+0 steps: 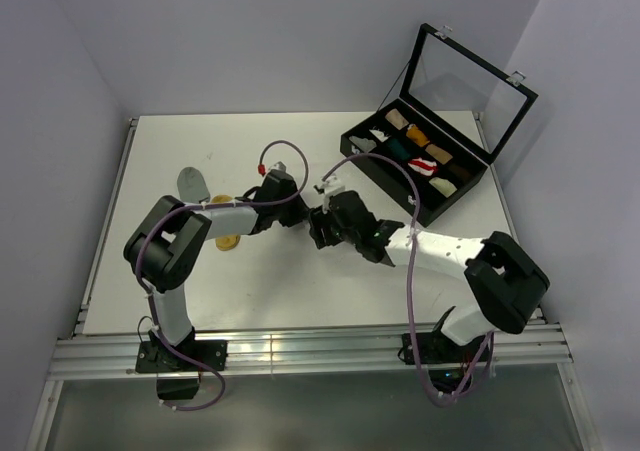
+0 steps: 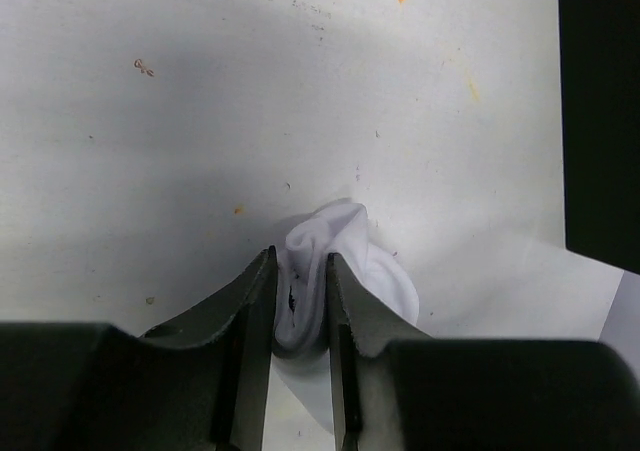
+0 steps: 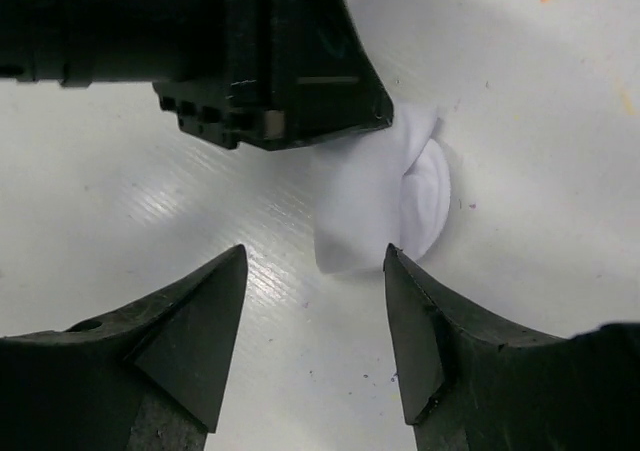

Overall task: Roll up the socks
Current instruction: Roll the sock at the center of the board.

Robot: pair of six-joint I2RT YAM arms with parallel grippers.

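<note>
- At the table's far left, the grey sock lies flat and unrolled, near the left edge and right beside the left forearm. It looks untouched.
- Just right of it and nearer the arms, the mustard-yellow sock also lies flat, half hidden under the left forearm. That makes two of the three socks not yet rolled.
- Toward the middle, the left gripper is low at the tabletop, its fingers pinched nearly together on a fold of the white sock.
- The white sock is bunched into a loose, rounded wad between the two grippers. It is partly rolled at best — the curl shows in the right wrist view, but the free end is not tucked. A dark fleck between the fingers may be a cuff stripe; I cannot tell.
- Just right of the wad, the right gripper stands wide open and holds nothing, its tips just short of the sock's near edge.
- Room is tightest here, I judge: the left gripper's body sits just beyond the open fingers, so closing in leaves little margin between the tools.
- Farther right, the black case stands open near the table's far-right corner, well apart from the work — bare table lies toward the near edge.
</note>
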